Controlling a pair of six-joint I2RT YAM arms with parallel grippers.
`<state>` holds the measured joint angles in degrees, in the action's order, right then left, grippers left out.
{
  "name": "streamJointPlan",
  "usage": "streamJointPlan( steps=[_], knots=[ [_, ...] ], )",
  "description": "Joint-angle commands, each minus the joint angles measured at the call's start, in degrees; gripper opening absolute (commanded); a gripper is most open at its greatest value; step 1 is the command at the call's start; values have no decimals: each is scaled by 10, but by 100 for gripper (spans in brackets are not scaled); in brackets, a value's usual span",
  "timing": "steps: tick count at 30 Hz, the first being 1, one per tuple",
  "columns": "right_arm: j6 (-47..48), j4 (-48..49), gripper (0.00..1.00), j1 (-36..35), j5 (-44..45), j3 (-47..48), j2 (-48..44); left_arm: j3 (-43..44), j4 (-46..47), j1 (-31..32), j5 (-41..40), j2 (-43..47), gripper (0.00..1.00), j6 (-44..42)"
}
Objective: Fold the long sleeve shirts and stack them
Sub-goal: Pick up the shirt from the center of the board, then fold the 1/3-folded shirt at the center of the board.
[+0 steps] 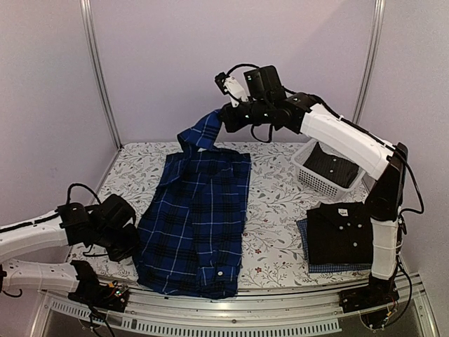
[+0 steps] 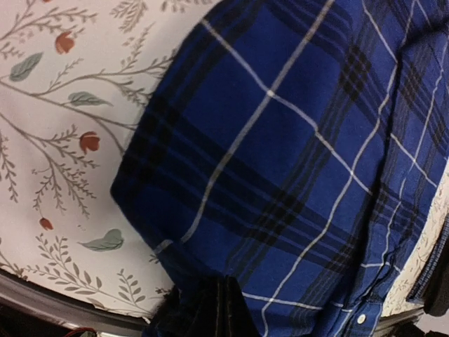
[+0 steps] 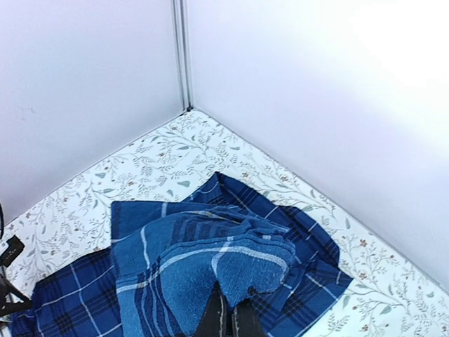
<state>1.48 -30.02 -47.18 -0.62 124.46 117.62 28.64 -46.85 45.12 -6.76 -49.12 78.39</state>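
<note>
The dark blue plaid shirt [image 1: 196,210] lies lengthwise down the middle of the table. One sleeve is lifted off the surface, bunched in my right gripper [image 1: 226,119], which is shut on the cloth [image 3: 210,260] with fingertips [image 3: 231,317] pinching a fold. My left gripper [image 1: 133,247] sits low at the shirt's near-left edge. In the left wrist view it [image 2: 224,309] is shut on the plaid cloth [image 2: 280,140]. A folded black shirt [image 1: 344,228] with white buttons rests on a folded fine blue check shirt [image 1: 335,267] at the near right.
A white lattice basket [image 1: 317,181] stands at the back right with a dark garment [image 1: 330,163] inside. The floral tablecloth [image 1: 277,203] shows between the plaid shirt and the stack. Walls and metal posts close off the back and sides.
</note>
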Motion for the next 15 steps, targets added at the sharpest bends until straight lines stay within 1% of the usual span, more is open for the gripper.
streamJointPlan(
  steps=[1,6,12,15],
  knots=[
    [81,40,0,2,62,15,19,87,49,16,15,-73,0,-141],
    [101,70,0,7,107,20,12,153,76,51,59,-147,0,-237],
    [109,78,0,20,146,14,-10,184,85,88,125,-205,0,-279],
    [113,78,0,20,165,-8,-28,190,86,100,146,-223,0,-290]
  ],
)
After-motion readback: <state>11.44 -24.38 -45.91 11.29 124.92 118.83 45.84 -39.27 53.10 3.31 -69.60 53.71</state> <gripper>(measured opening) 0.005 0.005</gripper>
